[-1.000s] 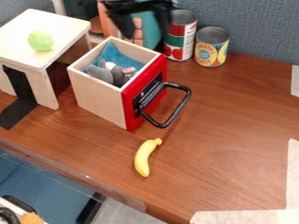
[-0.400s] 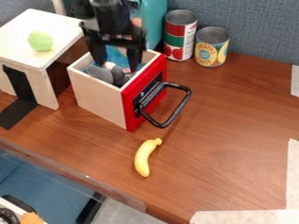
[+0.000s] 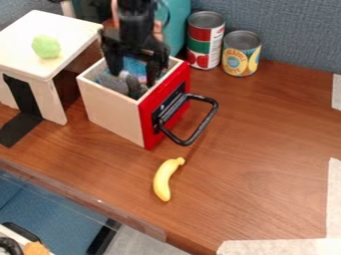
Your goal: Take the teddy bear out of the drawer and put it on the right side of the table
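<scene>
- And here we are at the pick-up, by my reckoning: the hand (image 3: pixel 134 77) hangs over the open-topped drawer (image 3: pixel 110 110), its reach down among the walls!
- The grey teddy bear (image 3: pixel 123 84) sits inside the drawer, on the blue cloth (image 3: pixel 135 67), low and toward the near corner.
- What's wanted now? Get the fingers either side of the soft body, toward that near corner, and deep enough for a proper bite before squeezing.
- Careful with that cloth; pinch it too and it could come along for the ride.
- Then straight up, well above the red front (image 3: pixel 153 117) and its black handle (image 3: pixel 200 127), before any swing to the right of the counter (image 3: pixel 273 134).
- The hand itself: fingers spread well apart, nothing gripped between them. Whether one brushes the bear, I can't tell from here.
</scene>
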{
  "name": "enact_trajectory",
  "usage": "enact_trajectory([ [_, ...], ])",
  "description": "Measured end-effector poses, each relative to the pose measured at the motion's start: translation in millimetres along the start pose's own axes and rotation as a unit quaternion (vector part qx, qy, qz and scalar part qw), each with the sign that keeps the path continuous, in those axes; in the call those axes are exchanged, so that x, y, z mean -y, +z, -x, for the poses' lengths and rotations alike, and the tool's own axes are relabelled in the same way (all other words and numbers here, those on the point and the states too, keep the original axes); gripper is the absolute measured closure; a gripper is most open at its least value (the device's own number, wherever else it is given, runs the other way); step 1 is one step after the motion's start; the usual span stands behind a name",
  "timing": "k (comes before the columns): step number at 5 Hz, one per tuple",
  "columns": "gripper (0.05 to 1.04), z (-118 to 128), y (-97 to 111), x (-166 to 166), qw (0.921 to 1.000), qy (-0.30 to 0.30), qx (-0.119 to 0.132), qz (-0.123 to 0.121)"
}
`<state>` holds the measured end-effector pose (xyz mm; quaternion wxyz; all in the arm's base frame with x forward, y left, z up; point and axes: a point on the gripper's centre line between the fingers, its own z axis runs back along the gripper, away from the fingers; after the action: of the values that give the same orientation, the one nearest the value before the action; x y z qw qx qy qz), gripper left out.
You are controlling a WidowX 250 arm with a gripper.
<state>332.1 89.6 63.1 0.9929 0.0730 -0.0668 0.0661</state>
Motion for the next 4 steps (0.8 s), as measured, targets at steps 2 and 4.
enact_trajectory([
  [2, 0.124, -2, -8, -17, 0.9993, 0.006, -0.029, -0.024],
  [4, 0.536, 1, -11, -29, 0.9988, 0.027, -0.039, -0.007],
])
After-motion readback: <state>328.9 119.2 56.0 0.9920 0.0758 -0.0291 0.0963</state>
